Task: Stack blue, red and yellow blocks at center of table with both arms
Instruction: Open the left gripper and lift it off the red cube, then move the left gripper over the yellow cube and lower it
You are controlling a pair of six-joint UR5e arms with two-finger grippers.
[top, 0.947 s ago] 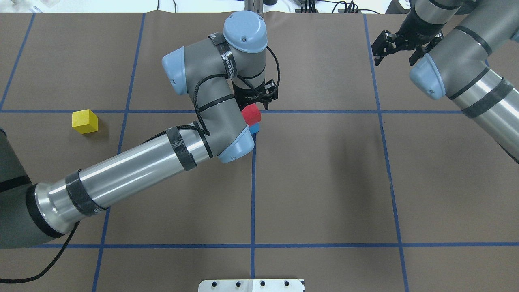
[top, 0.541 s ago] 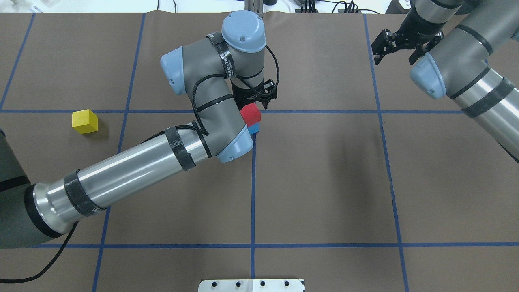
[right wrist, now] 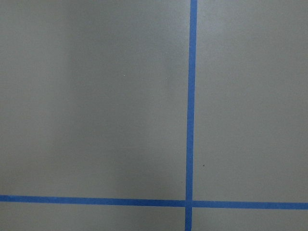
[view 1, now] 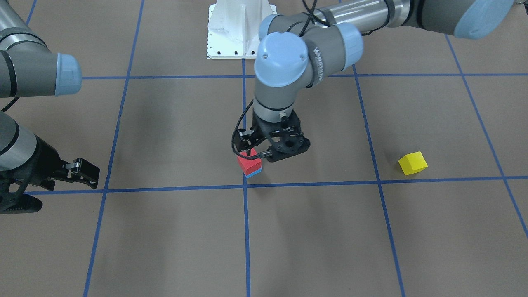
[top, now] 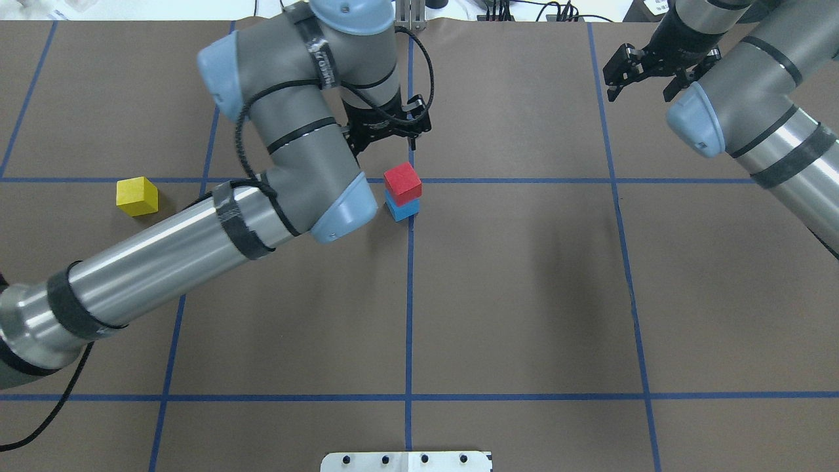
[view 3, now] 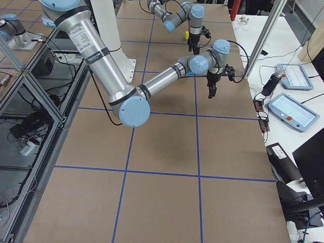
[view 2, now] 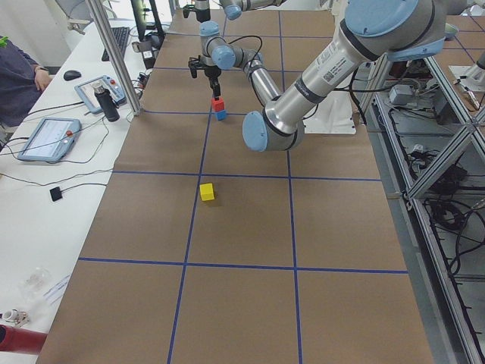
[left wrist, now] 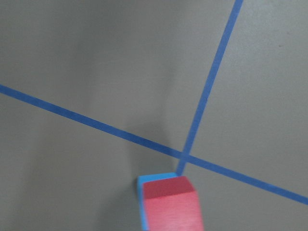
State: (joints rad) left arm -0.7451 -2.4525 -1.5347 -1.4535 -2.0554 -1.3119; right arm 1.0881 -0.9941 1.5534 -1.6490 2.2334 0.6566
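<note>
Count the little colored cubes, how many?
3. The red matte cube sits on the light blue matte cube by the middle blue tape crossing; the yellow matte cube lies alone toward the robot's left. None seems hidden.

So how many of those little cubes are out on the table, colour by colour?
red block: 1
blue block: 1
yellow block: 1
Total: 3
</note>
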